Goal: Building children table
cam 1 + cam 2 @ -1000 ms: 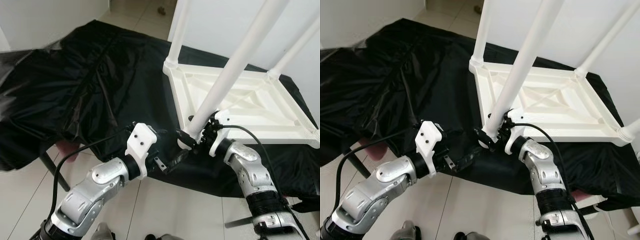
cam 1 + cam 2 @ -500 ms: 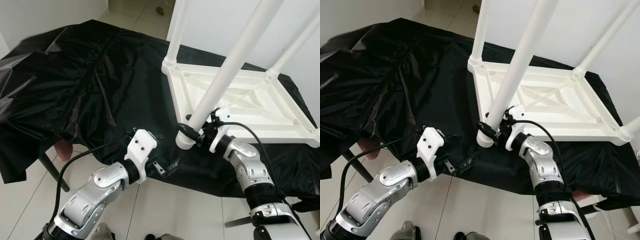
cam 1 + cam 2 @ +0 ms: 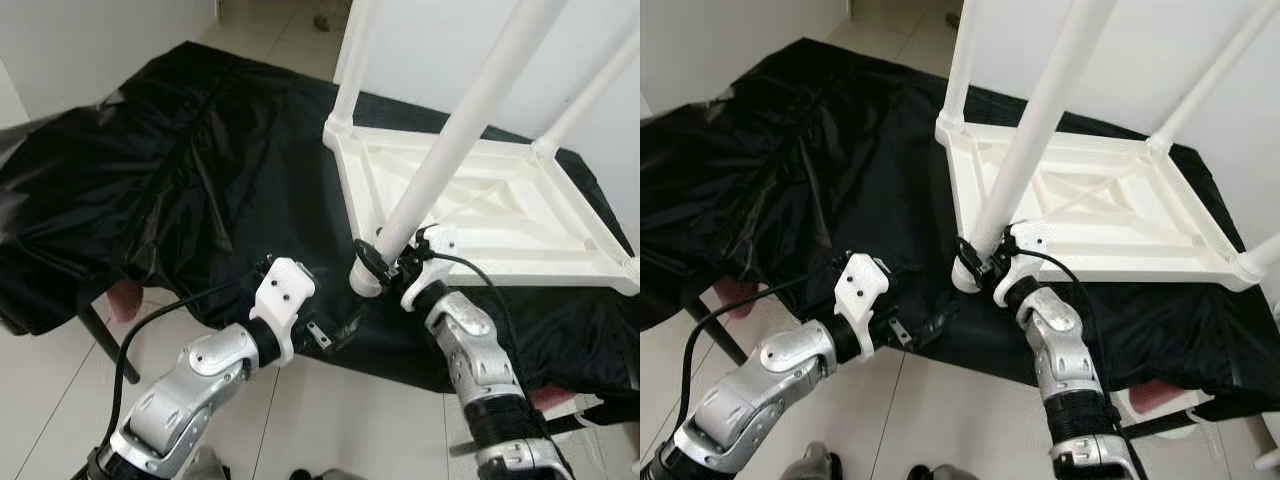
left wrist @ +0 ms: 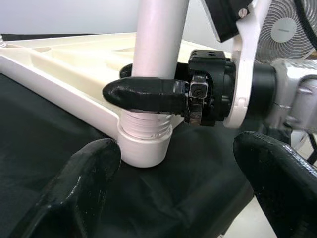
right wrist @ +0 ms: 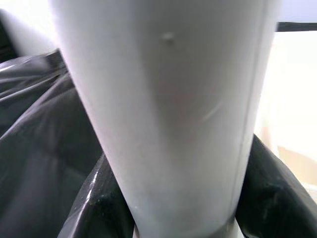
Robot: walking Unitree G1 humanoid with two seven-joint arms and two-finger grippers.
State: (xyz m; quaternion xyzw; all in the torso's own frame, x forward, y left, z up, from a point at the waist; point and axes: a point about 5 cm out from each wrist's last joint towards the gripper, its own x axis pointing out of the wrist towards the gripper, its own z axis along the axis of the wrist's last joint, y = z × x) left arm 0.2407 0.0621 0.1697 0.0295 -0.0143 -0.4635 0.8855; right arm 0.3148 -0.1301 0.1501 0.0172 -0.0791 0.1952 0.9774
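Observation:
The white children's table [image 3: 520, 215] lies upside down on a black sheet [image 3: 180, 180], with its legs pointing up. My right gripper [image 3: 378, 262] is shut on the near-left leg [image 3: 440, 160] just above its base. In the left wrist view one black finger [image 4: 148, 94] wraps the leg [image 4: 156, 44] above its threaded end, which meets the corner socket [image 4: 143, 146]. My left gripper [image 3: 340, 328] is open, low at the sheet's front edge just short of that corner, with nothing between its fingers [image 4: 79, 188]. The right wrist view looks straight at the leg [image 5: 168, 114].
Three other legs [image 3: 352, 60] stand at the far and right corners. A pink stool part [image 3: 125, 298] and a dark leg show under the sheet's left front edge. Tiled floor [image 3: 330, 420] lies in front. A fan [image 4: 290, 29] stands behind my right arm.
My right forearm has swung left while still gripping the leg, whose base has shifted slightly left. The left gripper has stayed open near the corner.

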